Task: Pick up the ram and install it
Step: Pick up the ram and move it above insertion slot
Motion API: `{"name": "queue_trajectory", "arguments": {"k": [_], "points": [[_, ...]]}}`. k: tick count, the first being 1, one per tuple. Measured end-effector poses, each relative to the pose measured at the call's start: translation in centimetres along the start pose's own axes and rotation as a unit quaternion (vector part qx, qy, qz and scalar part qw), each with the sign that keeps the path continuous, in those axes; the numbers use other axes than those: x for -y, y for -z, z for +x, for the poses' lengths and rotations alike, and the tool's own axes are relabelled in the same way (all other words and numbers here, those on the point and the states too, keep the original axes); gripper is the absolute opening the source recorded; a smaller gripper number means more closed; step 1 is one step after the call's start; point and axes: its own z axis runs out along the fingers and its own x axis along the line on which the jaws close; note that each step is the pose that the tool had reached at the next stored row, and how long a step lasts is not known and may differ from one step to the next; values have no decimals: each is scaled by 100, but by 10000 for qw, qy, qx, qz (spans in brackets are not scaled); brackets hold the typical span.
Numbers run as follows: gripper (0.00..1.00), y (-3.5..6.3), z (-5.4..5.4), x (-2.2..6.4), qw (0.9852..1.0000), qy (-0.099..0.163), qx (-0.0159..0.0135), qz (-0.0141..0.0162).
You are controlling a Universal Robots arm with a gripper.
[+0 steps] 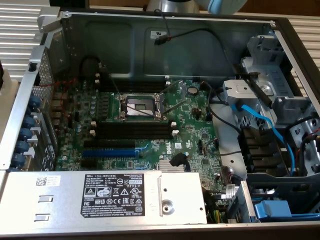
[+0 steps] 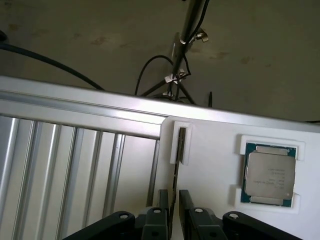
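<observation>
The ram (image 2: 176,170) stands on edge in a slot of a white holder (image 2: 210,150), seen as a thin dark stick. My gripper (image 2: 173,206) is down over its near end, one finger (image 2: 161,202) on each side, with narrow gaps to the stick; the jaws stand open around it. In the exterior view the open computer case holds the green motherboard (image 1: 190,125), with the empty black memory slots (image 1: 132,127) just below the processor socket (image 1: 140,105).
A processor chip (image 2: 269,175) sits in another recess of the white holder. A ribbed aluminium surface (image 2: 75,170) lies beside it. In the case are a blue expansion slot (image 1: 107,152), the power supply (image 1: 105,197), blue cables (image 1: 260,120) and drive bays at the exterior view's right.
</observation>
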Motion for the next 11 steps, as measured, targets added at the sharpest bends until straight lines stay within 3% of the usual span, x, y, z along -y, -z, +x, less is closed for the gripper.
{"name": "queue_trajectory", "arguments": {"k": [6, 7, 11], "points": [[23, 0, 0, 0, 10000, 0, 0, 0], [14, 0, 0, 0, 10000, 0, -1, 0], [13, 0, 0, 0, 10000, 0, 0, 0]]}}
